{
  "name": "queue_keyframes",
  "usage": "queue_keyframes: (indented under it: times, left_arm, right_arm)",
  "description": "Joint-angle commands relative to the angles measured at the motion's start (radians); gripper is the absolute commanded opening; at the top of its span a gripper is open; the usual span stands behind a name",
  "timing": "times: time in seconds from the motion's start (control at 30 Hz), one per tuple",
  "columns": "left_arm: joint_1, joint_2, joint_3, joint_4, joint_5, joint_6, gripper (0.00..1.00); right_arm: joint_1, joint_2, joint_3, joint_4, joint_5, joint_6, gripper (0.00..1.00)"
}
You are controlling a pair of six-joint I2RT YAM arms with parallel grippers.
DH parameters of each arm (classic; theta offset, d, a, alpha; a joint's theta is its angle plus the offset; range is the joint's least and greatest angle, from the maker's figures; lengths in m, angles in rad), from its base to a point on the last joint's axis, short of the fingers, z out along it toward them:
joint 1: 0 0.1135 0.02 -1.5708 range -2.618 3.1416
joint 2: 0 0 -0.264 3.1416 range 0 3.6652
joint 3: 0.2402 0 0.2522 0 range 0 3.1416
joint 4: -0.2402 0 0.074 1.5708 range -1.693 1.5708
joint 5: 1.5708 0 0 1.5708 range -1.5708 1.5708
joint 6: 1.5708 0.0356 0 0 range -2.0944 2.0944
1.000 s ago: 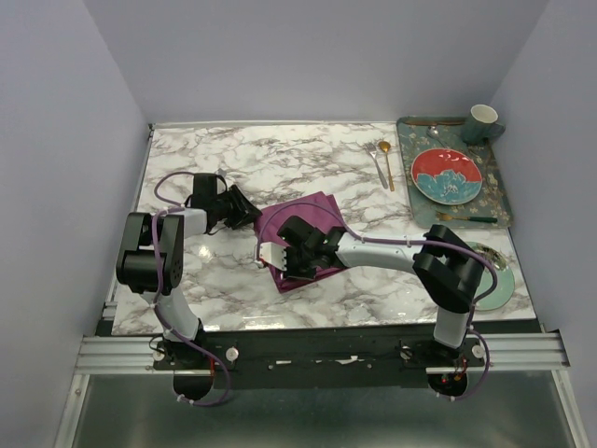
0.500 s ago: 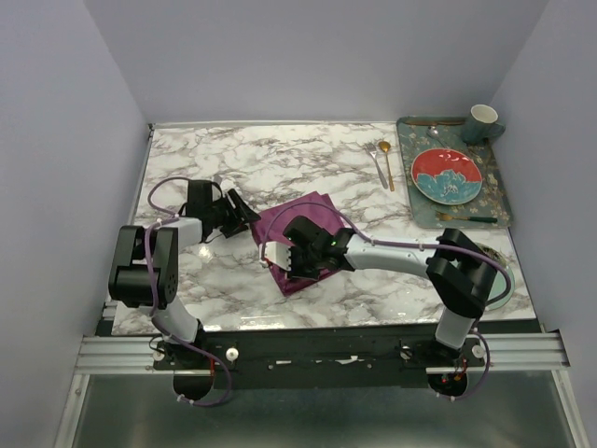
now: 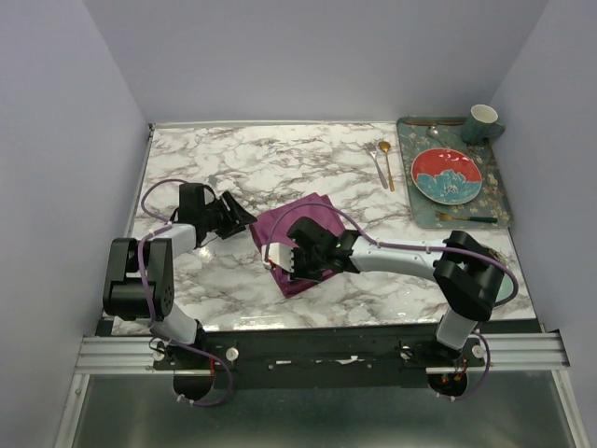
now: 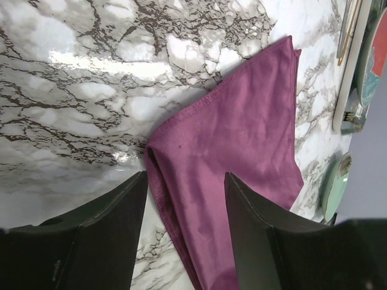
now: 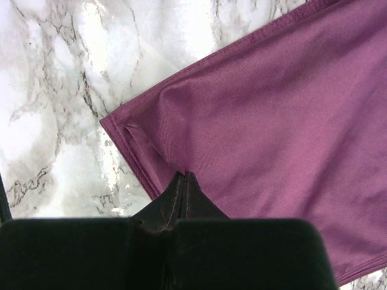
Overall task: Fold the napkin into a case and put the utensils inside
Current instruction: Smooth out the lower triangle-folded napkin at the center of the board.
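Observation:
The plum napkin (image 3: 310, 217) lies folded on the marble, a narrow doubled edge along its left side (image 4: 158, 181). My left gripper (image 3: 244, 217) hovers low at that left edge, open, with the doubled edge between its fingers (image 4: 97, 232) and nothing gripped. Over the napkin's near part my right gripper (image 3: 287, 262) is shut, and its joined tips (image 5: 184, 178) press into the cloth (image 5: 272, 121), which puckers around them. The silver fork (image 3: 375, 164) and gold spoon (image 3: 386, 162) lie side by side at the far right, beside the tray.
A patterned tray (image 3: 497, 191) at the far right carries a red plate (image 3: 447, 175), a mug (image 3: 483, 122) and a green-handled utensil (image 3: 466, 218). A pale green plate (image 3: 505, 283) sits partly under my right arm. The table's left edge lies just behind the left arm.
My left arm has risen slightly and its jaws have spread wider at the napkin's left edge. The right gripper stayed shut on the cloth, rising slightly.

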Motion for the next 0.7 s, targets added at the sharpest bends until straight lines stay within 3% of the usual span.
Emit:
queue_keyframes:
  times: [0.0,0.2,0.6,0.67]
  left_arm:
    - [-0.008,0.009,-0.003,0.027,0.028,-0.017,0.63]
    - [-0.030,0.056,-0.006,0.051,-0.009,-0.030,0.63]
    - [-0.047,0.168,0.008,0.183,0.017,-0.117,0.49]
    - [-0.047,0.156,0.013,0.179,0.008,-0.114,0.43]
  right_arm:
    - [0.010,0.044,-0.019,0.029,-0.019,-0.009,0.01]
    - [0.010,0.049,-0.034,0.038,-0.017,-0.009,0.01]
    - [0.010,0.034,-0.051,0.038,-0.017,-0.012,0.01]
    - [0.010,0.029,-0.054,0.038,-0.014,-0.013,0.01]
